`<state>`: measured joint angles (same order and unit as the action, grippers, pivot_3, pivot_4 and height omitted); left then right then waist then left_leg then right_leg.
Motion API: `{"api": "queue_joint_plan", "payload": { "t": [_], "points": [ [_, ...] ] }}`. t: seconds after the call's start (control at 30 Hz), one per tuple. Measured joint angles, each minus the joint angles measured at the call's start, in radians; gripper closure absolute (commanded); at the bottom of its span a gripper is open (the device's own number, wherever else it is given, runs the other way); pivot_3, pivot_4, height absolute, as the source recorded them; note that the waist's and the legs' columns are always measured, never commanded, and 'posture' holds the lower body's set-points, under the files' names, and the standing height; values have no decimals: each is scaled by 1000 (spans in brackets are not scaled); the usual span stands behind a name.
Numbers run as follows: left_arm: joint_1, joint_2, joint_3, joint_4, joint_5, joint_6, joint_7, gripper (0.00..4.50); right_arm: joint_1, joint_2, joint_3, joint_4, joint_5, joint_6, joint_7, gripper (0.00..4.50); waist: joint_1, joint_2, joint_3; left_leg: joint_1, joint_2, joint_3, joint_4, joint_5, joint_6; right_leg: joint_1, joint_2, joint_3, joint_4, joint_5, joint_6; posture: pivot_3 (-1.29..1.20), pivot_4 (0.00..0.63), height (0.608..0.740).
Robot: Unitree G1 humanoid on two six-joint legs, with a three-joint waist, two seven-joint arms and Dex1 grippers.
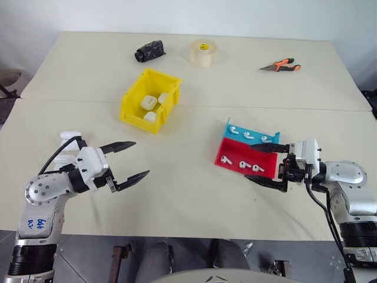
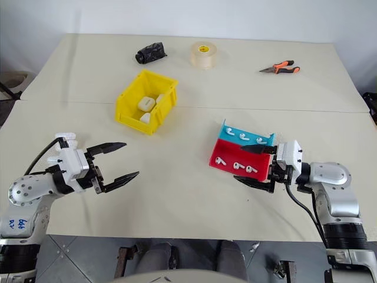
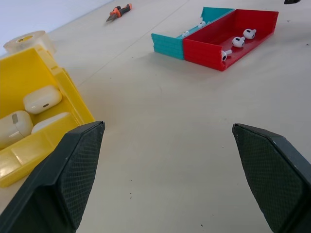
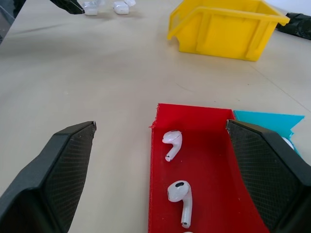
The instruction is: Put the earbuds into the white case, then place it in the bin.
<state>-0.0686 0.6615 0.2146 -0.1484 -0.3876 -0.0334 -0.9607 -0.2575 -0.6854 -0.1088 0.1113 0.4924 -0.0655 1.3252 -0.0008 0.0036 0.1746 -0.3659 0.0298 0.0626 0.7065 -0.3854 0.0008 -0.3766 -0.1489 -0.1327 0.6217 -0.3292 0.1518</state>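
Observation:
The yellow bin (image 1: pixel 131 101) stands left of the table's middle with three white cases (image 1: pixel 148 102) inside. Several earbuds (image 1: pixel 242 164) lie in a red tray (image 1: pixel 265 160), and more earbuds (image 1: pixel 248 134) lie in the teal tray (image 1: pixel 258 133) behind it. My right gripper (image 1: pixel 252 163) is open and level, its fingers straddling the red tray's right end without touching an earbud (image 4: pixel 172 141). My left gripper (image 1: pixel 140 158) is open and empty above bare table, in front of the bin. Small white cases (image 4: pixel 121 6) lie on the table beside my left arm.
At the back of the table are a black pouch (image 1: pixel 149 51), a roll of tape (image 1: pixel 203 52) and orange-handled pliers (image 1: pixel 281 66). A seam (image 1: pixel 70 100) crosses the table under the bin. Bare tabletop lies between my two grippers.

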Motion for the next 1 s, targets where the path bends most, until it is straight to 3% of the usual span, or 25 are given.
{"api": "queue_joint_plan", "payload": {
  "t": [0.17,0.3,0.5,0.67,0.83,0.9,1.0],
  "points": [
    [39,-37,47,-23,6,27,118,29,-14,30,12,5,1,-2,6,0,-2,0,0,0,0,0,0,0,0,0,0,0,0,0,0,0,150,740],
    [166,-84,164,-138,3,114,282,29,-49,104,49,-29,5,3,-3,0,-10,0,0,0,1,-1,0,0,0,0,0,0,0,0,0,0,150,740],
    [430,-255,359,-365,31,282,576,29,-94,249,110,-78,6,-50,-25,0,1,-1,0,0,0,-11,1,0,0,1,-1,1,0,0,0,0,150,740],
    [501,-367,415,-463,24,391,732,29,-124,271,136,-81,6,-62,-25,0,24,-1,0,-1,0,-13,5,0,0,3,-1,1,0,0,0,0,150,740],
    [443,-313,452,-514,-72,636,818,29,-131,239,142,-73,10,-14,-4,0,24,-1,0,-1,0,-13,5,0,0,3,0,1,0,0,0,0,150,740],
    [404,-230,490,-528,-125,798,847,29,-131,218,140,-69,15,9,5,0,20,-1,0,-1,0,-13,5,0,0,2,0,1,1,0,0,0,150,740],
    [265,-40,561,-532,-240,1180,863,29,-131,204,137,-65,22,34,9,0,19,-1,0,-1,0,-14,5,0,0,2,0,1,2,0,-1,0,150,740]
  ]
}}
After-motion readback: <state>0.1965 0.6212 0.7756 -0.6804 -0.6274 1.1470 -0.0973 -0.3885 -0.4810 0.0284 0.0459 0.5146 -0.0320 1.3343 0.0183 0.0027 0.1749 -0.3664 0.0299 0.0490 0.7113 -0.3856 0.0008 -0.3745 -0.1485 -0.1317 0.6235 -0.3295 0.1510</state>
